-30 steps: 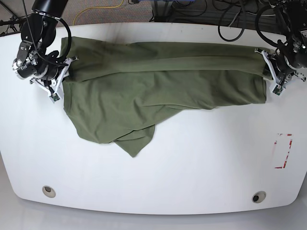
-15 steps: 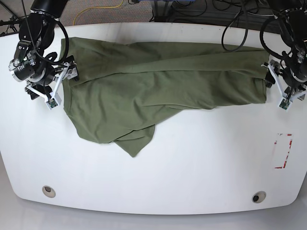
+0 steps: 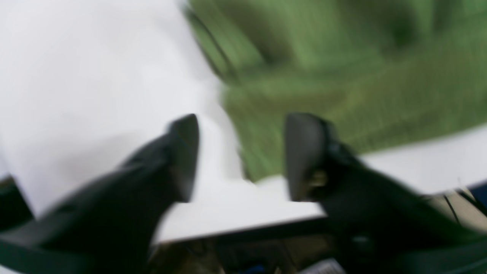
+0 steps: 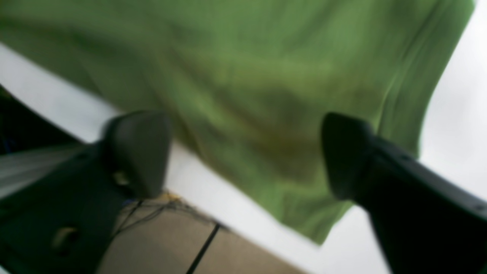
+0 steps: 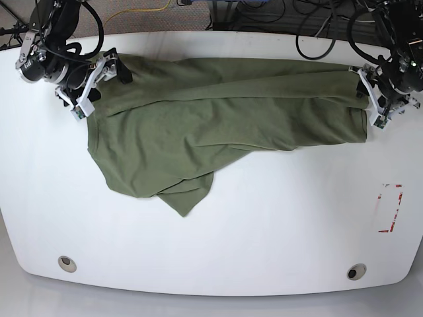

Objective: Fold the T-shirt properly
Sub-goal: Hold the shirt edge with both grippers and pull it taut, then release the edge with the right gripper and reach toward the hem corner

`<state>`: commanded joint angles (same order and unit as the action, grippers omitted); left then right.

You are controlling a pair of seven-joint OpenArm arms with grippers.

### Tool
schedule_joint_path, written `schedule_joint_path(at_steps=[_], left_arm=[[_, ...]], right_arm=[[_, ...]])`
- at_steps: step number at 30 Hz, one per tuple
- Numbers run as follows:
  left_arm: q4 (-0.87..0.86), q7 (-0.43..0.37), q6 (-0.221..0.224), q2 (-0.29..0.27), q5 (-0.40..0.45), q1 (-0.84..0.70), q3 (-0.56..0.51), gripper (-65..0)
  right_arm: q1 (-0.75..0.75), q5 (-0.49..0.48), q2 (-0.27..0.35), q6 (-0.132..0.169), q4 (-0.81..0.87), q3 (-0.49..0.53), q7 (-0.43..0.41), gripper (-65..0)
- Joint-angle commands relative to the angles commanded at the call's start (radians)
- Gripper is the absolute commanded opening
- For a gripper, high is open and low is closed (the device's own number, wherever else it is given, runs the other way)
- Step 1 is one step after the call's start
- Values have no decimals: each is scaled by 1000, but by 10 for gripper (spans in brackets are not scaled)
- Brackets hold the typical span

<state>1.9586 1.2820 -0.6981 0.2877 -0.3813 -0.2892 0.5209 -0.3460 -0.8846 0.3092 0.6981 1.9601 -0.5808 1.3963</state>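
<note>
The olive-green T-shirt lies as a long band across the far half of the white table, with a loose flap hanging toward the front at its left. My right gripper stands open at the shirt's far-left end. In the right wrist view its fingers are spread wide over green T-shirt cloth, with nothing held in my right gripper. My left gripper is open at the shirt's right edge. In the left wrist view my left gripper frames the T-shirt's edge and bare table.
A red-and-white mark sits near the table's right edge. Two round holes lie along the front edge. Cables run behind the far edge. Both wrist views are blurred.
My right gripper has moved up toward the shirt's far-left corner. My left gripper has shifted up and inward to the shirt's right edge. The shirt has barely changed shape.
</note>
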Motion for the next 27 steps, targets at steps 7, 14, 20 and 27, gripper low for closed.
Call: schedule_joint_path(at_steps=[7,14,20,27], left_arm=[[-9,-100,0,-55,87,-48,-18,-514],[-124,-153,0,-61,175,-28,-61,-514],[-250,-184,0,-32,181,21,-68,-513],[-304,-193,0,-9,180,15,-69,-513]], right_arm=[[-23,149,-25,0,-20,-15,-4,-396],[5,270,-26,0,-124,-5,-39,-433],[34,298,-5,0,-173,68,-50,-439],[-15,313,-2,0,-172,107,-79,-439]])
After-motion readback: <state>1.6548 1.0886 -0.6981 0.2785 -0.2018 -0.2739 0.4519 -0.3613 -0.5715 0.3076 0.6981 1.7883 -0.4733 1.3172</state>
